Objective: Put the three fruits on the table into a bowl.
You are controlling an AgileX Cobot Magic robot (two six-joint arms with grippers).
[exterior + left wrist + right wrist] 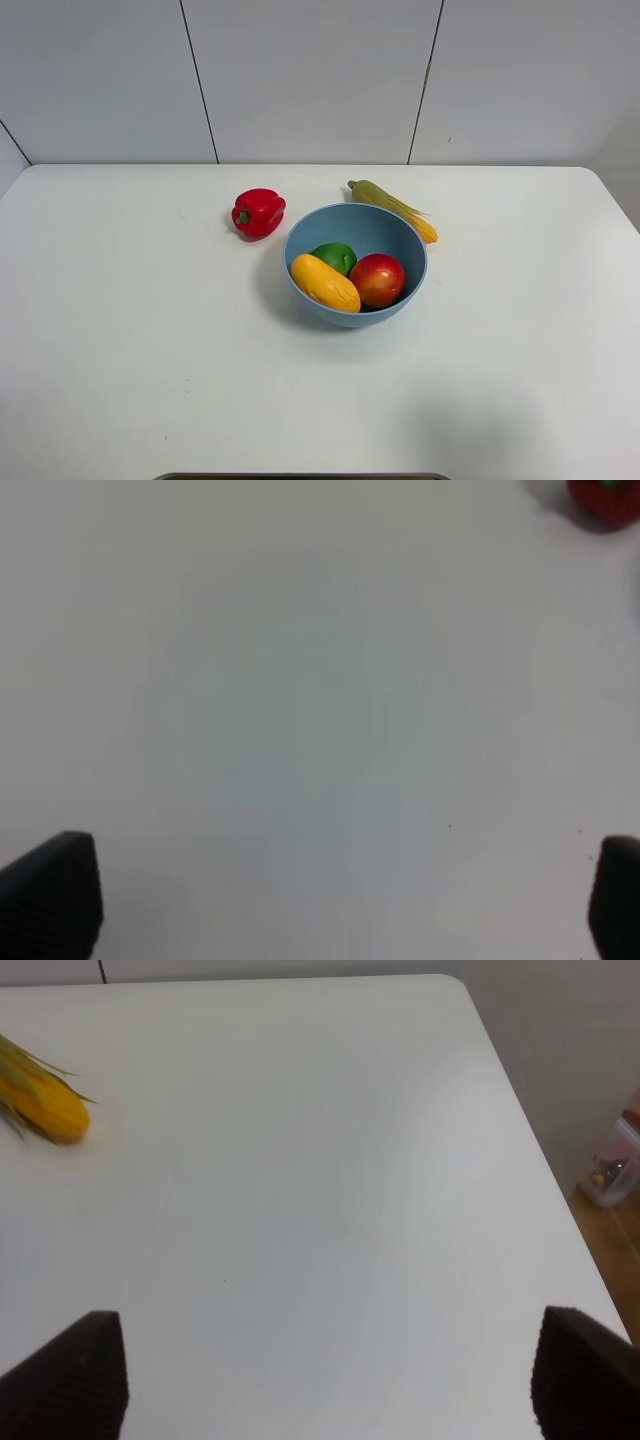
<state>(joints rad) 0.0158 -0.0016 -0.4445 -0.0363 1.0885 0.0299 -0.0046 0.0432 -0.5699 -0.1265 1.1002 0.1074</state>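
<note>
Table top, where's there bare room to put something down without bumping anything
The table is bare along the whole near side in front of the bowl, and on the wide left and right flanks. It is crowded only at the middle rear, where the red bell pepper and corn cob flank the bowl.

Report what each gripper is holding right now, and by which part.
Nothing is held. The left gripper and right gripper both stand open over bare table; all three fruits sit in the bowl.

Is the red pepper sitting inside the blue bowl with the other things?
No, the red bell pepper lies on the table beside the bowl, which holds only the mango, lime and red-orange fruit.
</note>
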